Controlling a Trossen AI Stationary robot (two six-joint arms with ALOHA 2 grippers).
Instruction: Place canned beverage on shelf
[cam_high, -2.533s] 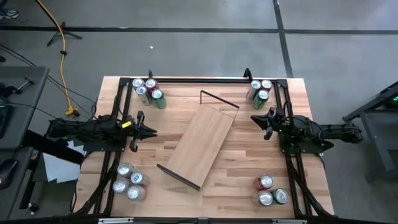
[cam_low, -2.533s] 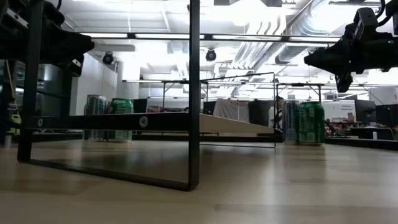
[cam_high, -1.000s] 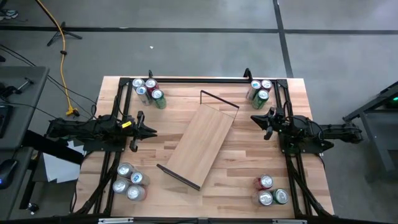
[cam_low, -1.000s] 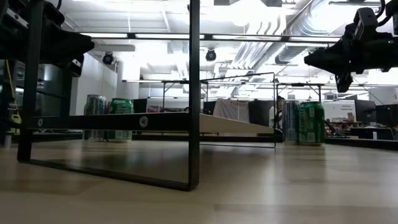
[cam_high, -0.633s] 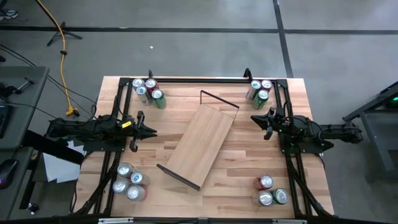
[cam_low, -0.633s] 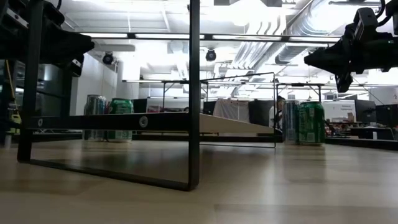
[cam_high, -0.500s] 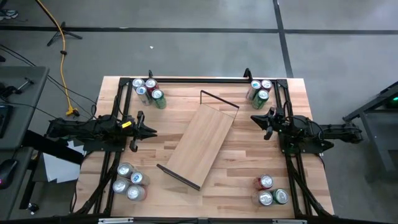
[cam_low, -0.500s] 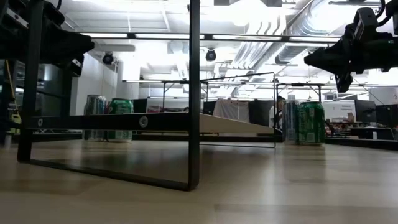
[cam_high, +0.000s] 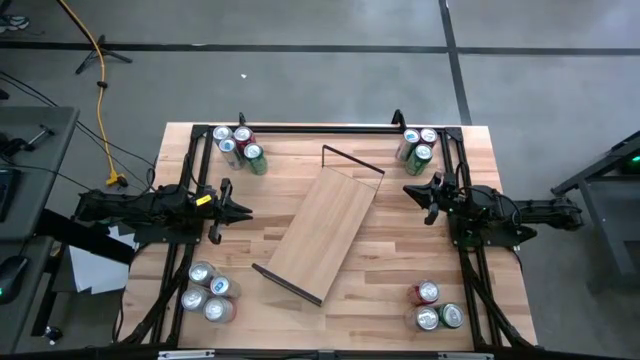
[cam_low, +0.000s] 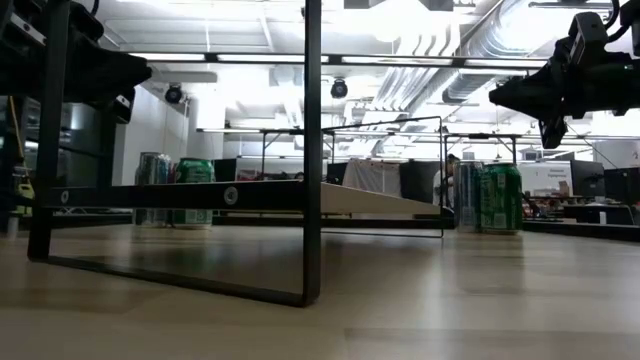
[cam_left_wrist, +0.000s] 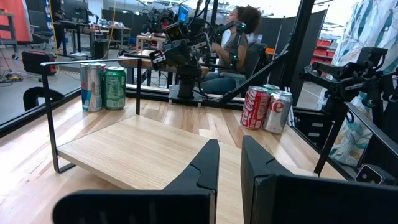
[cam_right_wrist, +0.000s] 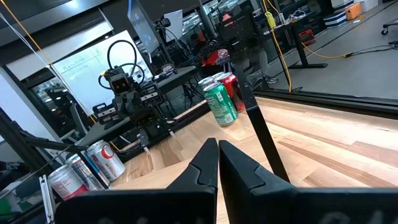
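High view: flat light-wood shelf (cam_high: 322, 234) bare, canned beverages (cam_high: 237, 147) clustered at counter (cam_high: 380, 270) corners, left hand (cam_high: 243, 210) and right hand (cam_high: 410, 189) closed, empty; nothing placed yet.

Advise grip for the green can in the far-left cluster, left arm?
Take the green aluminium can around its upright side wall, coming from the table-centre side with the left gripper. It stands at the cluster's inner corner, so that flank looks free; the neighbouring cans likely block the far side.
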